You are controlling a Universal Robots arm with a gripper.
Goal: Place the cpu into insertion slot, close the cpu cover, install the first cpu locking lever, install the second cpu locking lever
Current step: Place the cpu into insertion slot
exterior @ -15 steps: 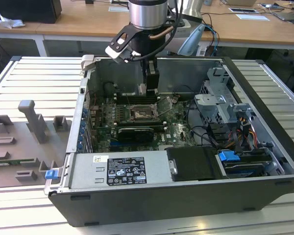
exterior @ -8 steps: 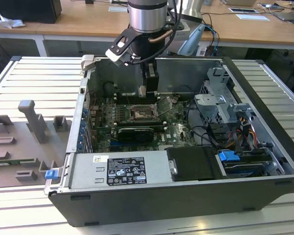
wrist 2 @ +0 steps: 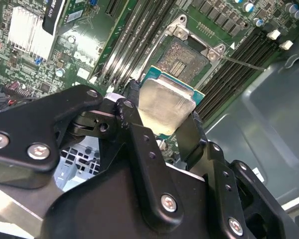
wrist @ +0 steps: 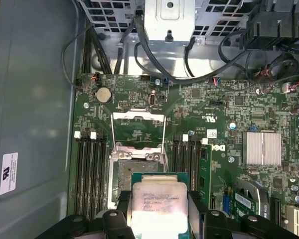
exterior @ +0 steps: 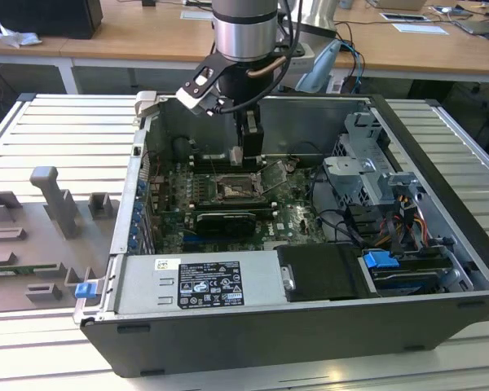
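Gripper (wrist 2: 163, 110) pinching cpu (wrist 2: 167, 102) by two opposite edges, fingers (wrist 2: 132, 97) tight against it. In the first wrist view the cpu (wrist: 158, 204) hangs over the slot (wrist: 134, 167), not seated. Cover (wrist: 138, 116) swung open, lying back past the slot. Exterior view: gripper (exterior: 238, 155) upper centre of frame, inside the open case (exterior: 253, 350), above the green board (exterior: 297, 220).

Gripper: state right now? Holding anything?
Gripper: shut on the cpu, which is not yet in the insertion slot.
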